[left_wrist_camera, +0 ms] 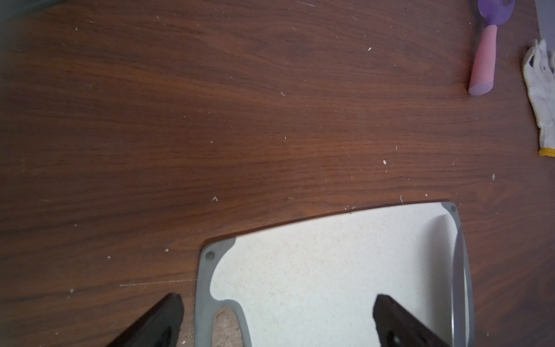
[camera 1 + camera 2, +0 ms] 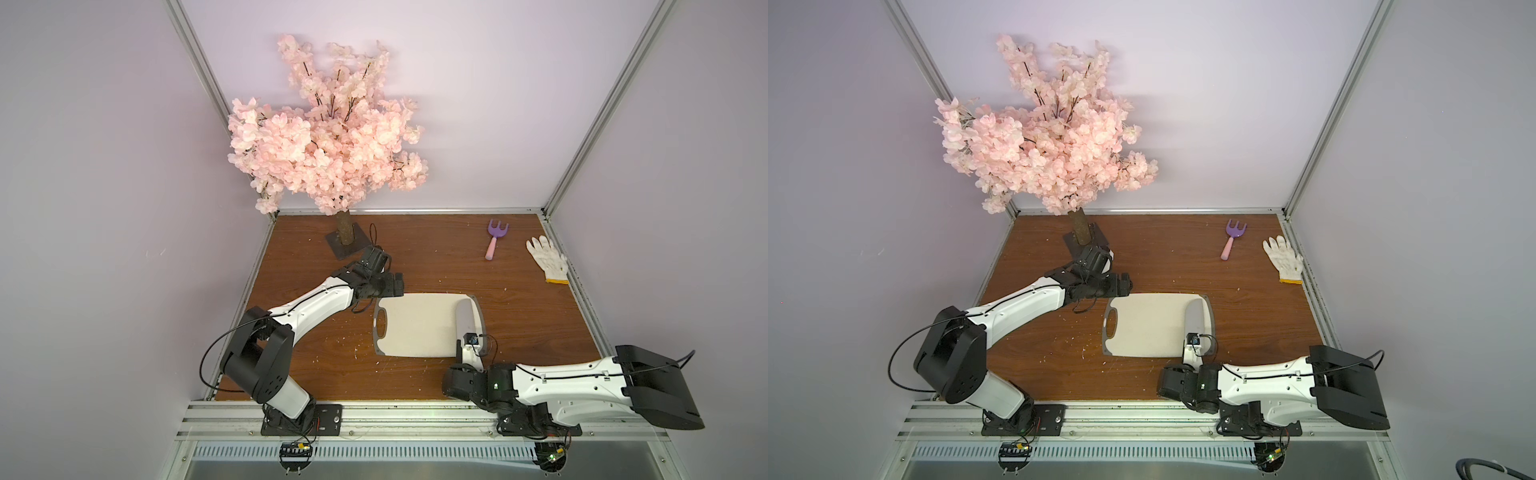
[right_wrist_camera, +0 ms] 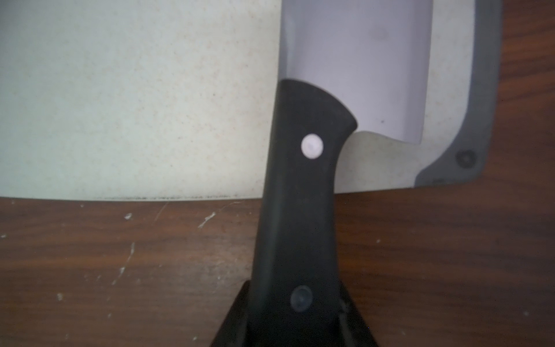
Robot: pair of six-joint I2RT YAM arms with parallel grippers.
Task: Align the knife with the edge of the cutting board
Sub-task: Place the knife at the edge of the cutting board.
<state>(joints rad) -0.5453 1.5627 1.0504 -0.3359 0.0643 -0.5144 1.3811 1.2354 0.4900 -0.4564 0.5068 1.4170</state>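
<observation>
**While the knife is gripped: table inventory**

Where the knife (image 2: 466,320) is entered, it is found at the right end of the board (image 2: 415,328).

1. Knife. In both top views (image 2: 1194,318) the blade is laid over the board, running near to far, parallel to the right short edge. In the right wrist view (image 3: 300,180) it is seen just inside the grey rim, with a narrow strip of board between. The round tip is placed by the far right corner. The black handle is carried out over the near edge, above the table (image 2: 415,257). Whether the blade rests flat or is lifted cannot be told.

2. Board. It is set mid-table (image 2: 1146,328), long side left to right, with the handle hole at the left end.

3. Right claw (image 3: 295,315). It is clamped tight on the near end of the knife handle, a finger on each side.

4. Left claw (image 1: 277,300). It is spread fully and nothing is held. It is poised at the far left corner of the board (image 1: 300,285), one finger over the table, one over the board.

5. Fork (image 2: 494,239), purple with a pink handle, is laid far right.

6. Glove (image 2: 548,259), white, is laid just right of the fork.

7. Tree (image 2: 328,137), pink-blossomed, is stood far left.
</observation>
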